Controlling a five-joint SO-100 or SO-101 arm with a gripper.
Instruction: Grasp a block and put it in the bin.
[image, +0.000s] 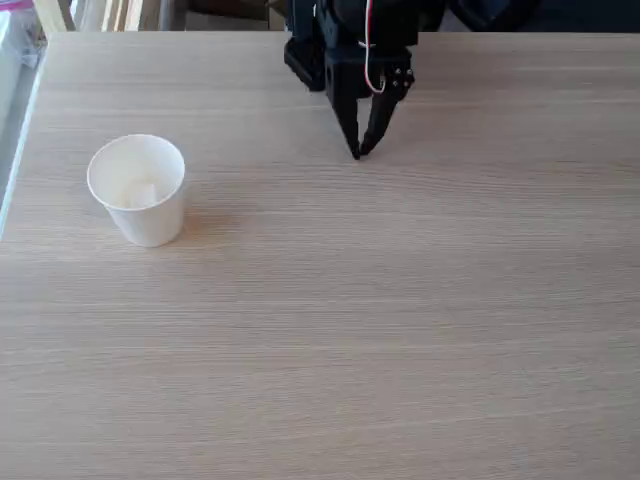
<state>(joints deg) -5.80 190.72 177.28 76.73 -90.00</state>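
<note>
The bin (140, 190) is a white paper cup standing upright at the left of the wooden table in the fixed view. Inside it a small white block (142, 193) lies on the bottom, faint against the cup's wall. My black gripper (358, 152) hangs at the far middle of the table, well to the right of the cup, pointing down with its tips nearly touching the tabletop. Its two fingers meet at the tips and hold nothing.
The light wooden table (380, 330) spreads wide in front of and to the right of the arm. Its left edge (20, 150) runs close beside the cup. Chair legs and dark shapes stand beyond the far edge.
</note>
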